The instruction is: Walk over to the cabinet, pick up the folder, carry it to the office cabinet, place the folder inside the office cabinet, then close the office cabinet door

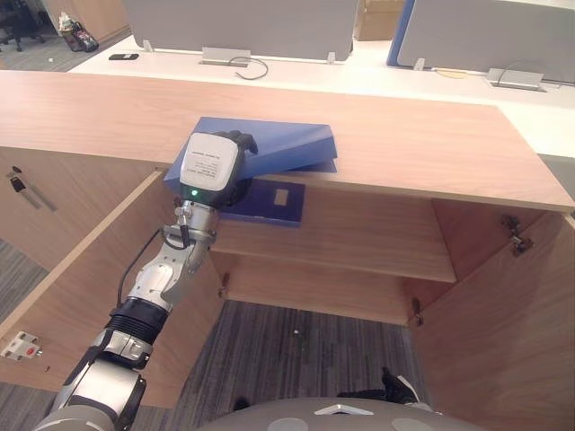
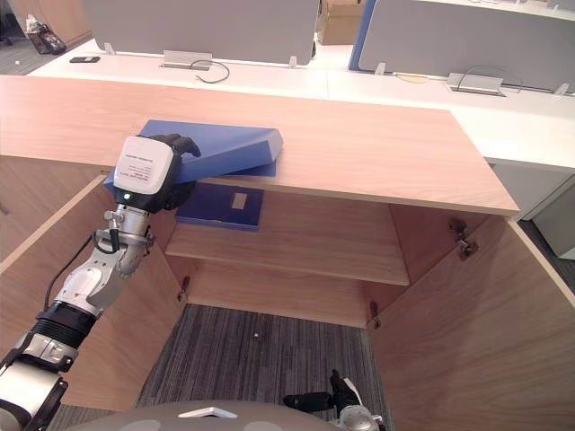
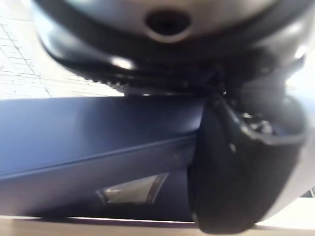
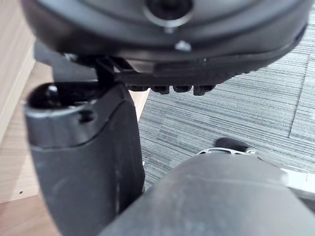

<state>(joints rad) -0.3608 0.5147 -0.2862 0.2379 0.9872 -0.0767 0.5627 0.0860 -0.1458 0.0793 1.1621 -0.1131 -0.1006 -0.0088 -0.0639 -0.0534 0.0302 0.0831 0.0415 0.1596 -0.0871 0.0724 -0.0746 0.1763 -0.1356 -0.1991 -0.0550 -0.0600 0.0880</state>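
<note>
Curling its fingers over the near corner, the left hand [image 1: 212, 167] clamps the blue folder [image 1: 292, 144], which lies tilted on the cabinet top [image 1: 422, 144], overhanging its front edge above the shelf [image 1: 359, 247]. The right hand [image 4: 83, 157] hangs over carpet [image 4: 236, 108].

Straight ahead of you stands the cabinet [image 1: 422, 148], its left door [image 1: 81, 260] and right door [image 1: 503, 314] swung out toward you. Inside, a shelf [image 1: 359, 238] runs across. The folder [image 1: 287, 144] lies tilted on the cabinet's top, left of centre, overhanging the front edge, with your left hand [image 1: 211, 166] clasped on its near corner. Behind the cabinet, a desk [image 1: 377, 76] carries screens [image 1: 243, 22].
</note>
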